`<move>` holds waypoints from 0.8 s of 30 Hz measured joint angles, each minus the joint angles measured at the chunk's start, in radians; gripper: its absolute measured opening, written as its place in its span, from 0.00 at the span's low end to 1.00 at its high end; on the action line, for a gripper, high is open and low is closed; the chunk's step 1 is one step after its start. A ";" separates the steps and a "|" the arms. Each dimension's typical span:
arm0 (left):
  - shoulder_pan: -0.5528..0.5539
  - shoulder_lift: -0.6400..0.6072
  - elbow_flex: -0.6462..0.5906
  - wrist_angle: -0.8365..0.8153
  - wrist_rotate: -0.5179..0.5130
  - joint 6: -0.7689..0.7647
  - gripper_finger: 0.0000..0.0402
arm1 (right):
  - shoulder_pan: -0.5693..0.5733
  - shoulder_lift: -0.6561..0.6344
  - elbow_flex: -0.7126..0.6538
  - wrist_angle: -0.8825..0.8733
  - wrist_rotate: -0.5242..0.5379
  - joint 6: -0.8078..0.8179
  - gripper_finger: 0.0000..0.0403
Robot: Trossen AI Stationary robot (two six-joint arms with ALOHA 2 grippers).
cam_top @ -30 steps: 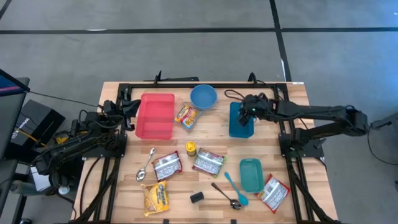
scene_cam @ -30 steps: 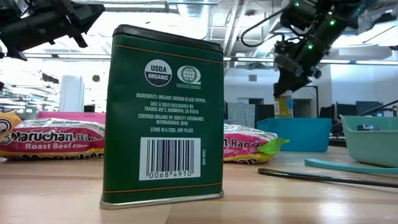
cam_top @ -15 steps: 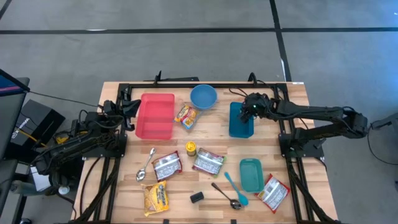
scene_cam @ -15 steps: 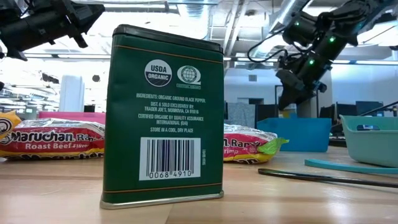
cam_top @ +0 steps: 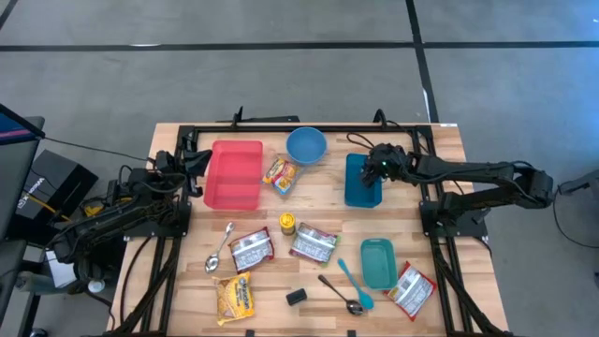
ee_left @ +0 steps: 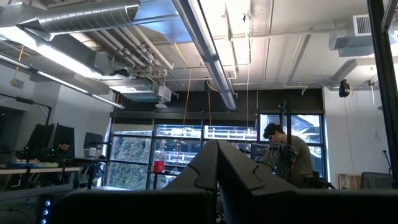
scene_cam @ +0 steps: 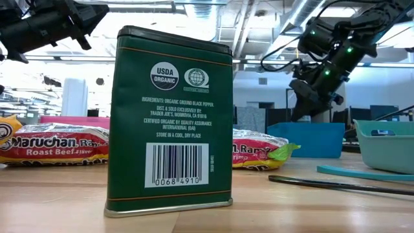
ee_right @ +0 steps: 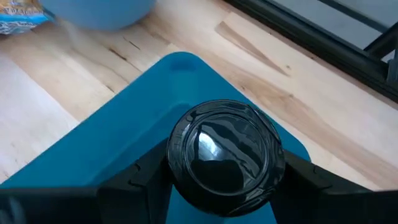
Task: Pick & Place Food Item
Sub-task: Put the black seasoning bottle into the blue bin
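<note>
Looking across the pale wooden table (scene_cam: 291,213), starting up close. Seeing a tall dark green metal tin (scene_cam: 169,120) standing upright right in front. Finding flat red and white noodle packets (scene_cam: 55,144) lying behind it. Spotting a pale teal plastic box (scene_cam: 385,145) off to one side. Noticing a flat red plastic tray (cam_top: 236,175) and a round blue bowl (cam_top: 306,145) near the far edge. Looking past the table into a big bright room with pipes on the ceiling, and seeing a person (ee_left: 289,158) standing far back by the windows.

Finding the right gripper (cam_top: 377,166) hanging over the deep blue plastic bin (cam_top: 360,192) at the far right of the table. Squeezing a jar with a shiny round black lid (ee_right: 225,155) between its two fingers, right above the blue bin.

Resting at the far left edge, the left gripper (cam_top: 192,161), with fingers (ee_left: 199,177) pressed together and holding nothing.
</note>
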 joint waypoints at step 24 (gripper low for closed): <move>0.000 0.000 0.000 0.000 0.000 0.000 0.00 | 0.003 0.000 0.000 0.005 0.002 0.032 0.49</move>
